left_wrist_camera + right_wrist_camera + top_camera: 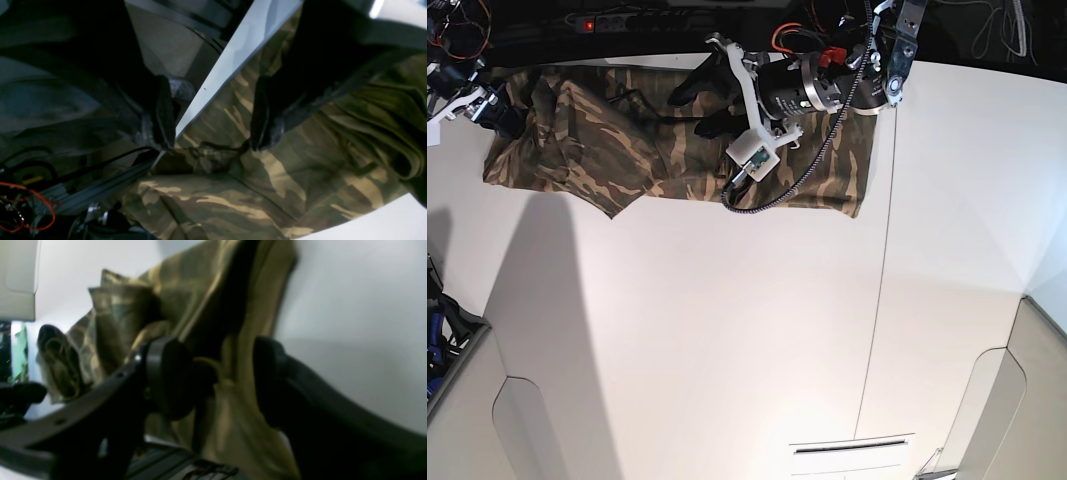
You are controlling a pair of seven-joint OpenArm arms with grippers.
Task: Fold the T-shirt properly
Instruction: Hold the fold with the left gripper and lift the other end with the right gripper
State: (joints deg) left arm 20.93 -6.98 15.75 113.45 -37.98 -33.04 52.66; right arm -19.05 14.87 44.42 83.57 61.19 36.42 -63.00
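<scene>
T-shirt [627, 140] spread along white table [727, 330] far edge

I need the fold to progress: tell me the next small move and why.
Probably lower the left gripper toward the camouflage cloth T-shirt: its jaws stand open high above the cloth at the white table edge, gripping nothing.

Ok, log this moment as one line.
T-shirt: spread along table far edge, partly bunched | left gripper: open over cloth | right gripper: open at shirt end
</scene>
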